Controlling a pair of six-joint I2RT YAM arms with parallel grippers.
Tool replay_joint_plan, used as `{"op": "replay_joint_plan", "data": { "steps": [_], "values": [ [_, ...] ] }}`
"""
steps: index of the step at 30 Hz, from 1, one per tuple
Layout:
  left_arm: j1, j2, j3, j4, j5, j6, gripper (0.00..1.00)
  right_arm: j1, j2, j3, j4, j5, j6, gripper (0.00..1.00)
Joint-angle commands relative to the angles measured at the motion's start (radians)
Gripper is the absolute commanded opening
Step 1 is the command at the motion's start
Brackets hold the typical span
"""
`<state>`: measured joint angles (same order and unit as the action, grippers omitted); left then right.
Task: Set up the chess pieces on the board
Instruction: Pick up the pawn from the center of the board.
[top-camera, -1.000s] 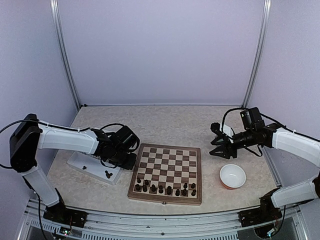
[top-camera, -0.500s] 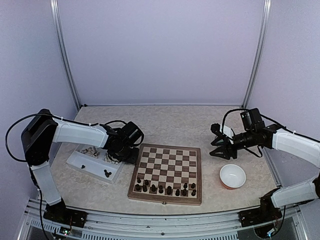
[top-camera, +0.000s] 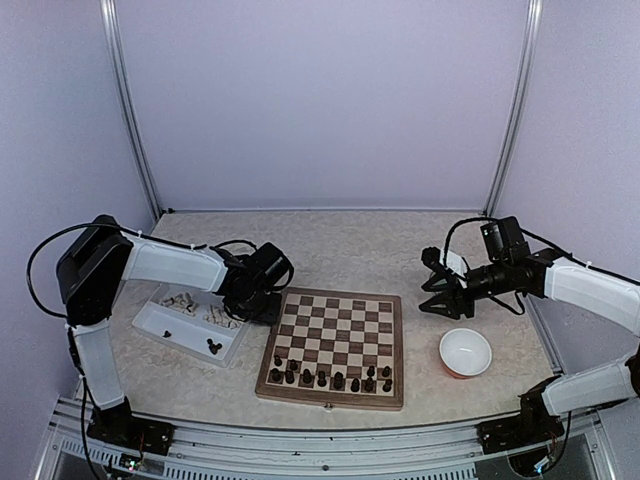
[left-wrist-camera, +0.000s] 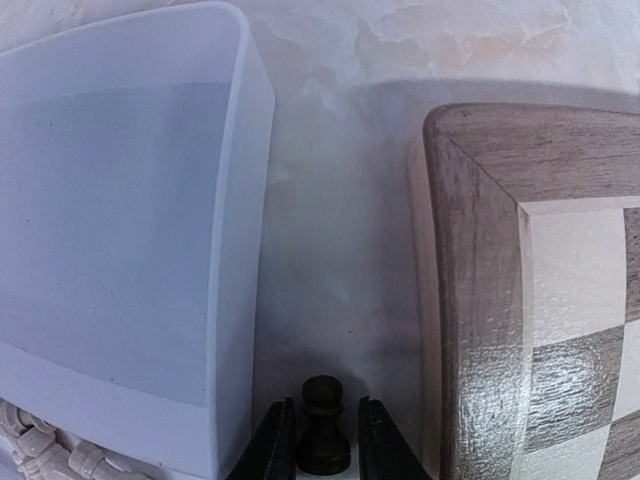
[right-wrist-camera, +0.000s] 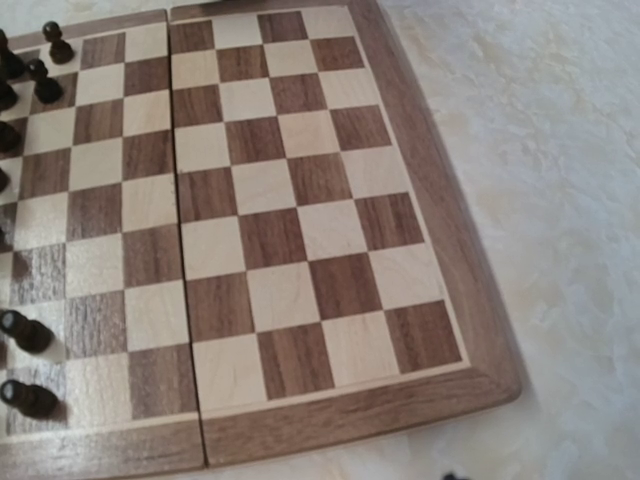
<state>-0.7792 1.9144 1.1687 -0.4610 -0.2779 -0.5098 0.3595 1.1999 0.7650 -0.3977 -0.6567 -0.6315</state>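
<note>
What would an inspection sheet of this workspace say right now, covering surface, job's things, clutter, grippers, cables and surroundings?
Surface: pale marbled table top; no spills seen.
Job's things: board lies flat at centre; dark pieces stand on its two near rows, far rows bare. To its left the white tray holds cream pieces and a few more dark ones.
Clutter: bowl right of the board, looks empty.
Grippers: left gripper closing around a dark pawn, between tray and board; right gripper open, holding nothing, beyond the bowl.
Cables: black cable loops by the left arm, another by the right wrist; both clear of the board.
Surroundings: plain lilac walls, metal frame posts; nothing else seen.
</note>
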Motion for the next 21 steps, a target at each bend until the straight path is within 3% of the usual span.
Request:
{"op": "replay_joint_plan", "data": {
  "steps": [1,6,12,21],
  "values": [
    [0.015,0.043,0.005,-0.043,-0.003,-0.003,0.20,0.010,-0.008,-0.011,0.011,-0.006,-0.003,0.51],
    [0.009,0.034,0.000,-0.080,-0.004,0.000,0.11,0.010,-0.003,0.005,0.000,-0.012,0.002,0.51],
    [-0.014,-0.128,-0.064,-0.044,-0.060,0.041,0.07,0.011,0.082,0.154,-0.091,-0.080,0.031,0.49],
    [-0.142,-0.465,-0.292,0.345,-0.003,0.183,0.08,0.093,0.333,0.480,-0.262,-0.259,0.183,0.48]
  ]
}}
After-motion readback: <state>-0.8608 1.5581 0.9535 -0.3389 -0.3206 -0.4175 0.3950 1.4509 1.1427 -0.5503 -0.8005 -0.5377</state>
